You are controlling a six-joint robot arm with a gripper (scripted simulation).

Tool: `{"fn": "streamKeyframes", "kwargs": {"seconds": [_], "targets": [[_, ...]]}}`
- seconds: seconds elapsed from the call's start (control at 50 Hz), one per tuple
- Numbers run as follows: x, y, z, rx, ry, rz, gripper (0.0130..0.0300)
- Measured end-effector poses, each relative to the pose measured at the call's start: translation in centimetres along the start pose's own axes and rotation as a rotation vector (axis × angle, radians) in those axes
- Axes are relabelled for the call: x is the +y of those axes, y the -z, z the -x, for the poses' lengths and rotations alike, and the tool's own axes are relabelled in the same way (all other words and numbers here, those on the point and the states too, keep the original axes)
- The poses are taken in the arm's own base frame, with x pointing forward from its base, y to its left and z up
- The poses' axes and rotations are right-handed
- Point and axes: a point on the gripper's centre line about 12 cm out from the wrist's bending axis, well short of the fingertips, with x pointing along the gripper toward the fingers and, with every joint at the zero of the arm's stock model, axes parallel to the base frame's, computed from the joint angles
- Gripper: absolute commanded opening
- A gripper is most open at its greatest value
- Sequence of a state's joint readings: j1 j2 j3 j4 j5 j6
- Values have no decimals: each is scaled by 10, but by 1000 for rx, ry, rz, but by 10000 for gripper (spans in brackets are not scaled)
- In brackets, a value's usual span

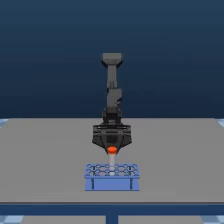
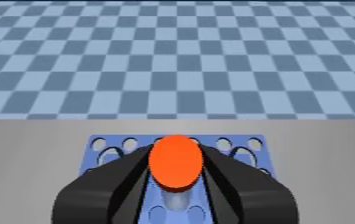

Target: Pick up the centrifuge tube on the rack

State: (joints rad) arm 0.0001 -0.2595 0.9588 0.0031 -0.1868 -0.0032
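Grey table bare around rack; tool grips centrifuge tube

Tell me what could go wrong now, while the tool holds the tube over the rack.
The tool grips the centrifuge tube only near its orange cap, so it may slip or tilt. The tip looks close to the rack, so moving sideways too early could catch a hole and drag the rack.

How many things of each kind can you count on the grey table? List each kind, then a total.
Centrifuge tube: 1
Rack: 1
Robot arm with gripper: 1
Total: 3
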Motion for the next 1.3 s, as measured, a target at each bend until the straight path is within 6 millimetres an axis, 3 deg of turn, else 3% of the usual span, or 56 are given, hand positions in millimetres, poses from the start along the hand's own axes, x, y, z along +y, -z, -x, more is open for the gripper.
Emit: {"fn": "streamKeyframes", "kwargs": {"seconds": [0.42, 1.3], "targets": [[0, -20, 11, 0, 0, 0, 130], [0, -28, 16, 13, 0, -5, 130]]}}
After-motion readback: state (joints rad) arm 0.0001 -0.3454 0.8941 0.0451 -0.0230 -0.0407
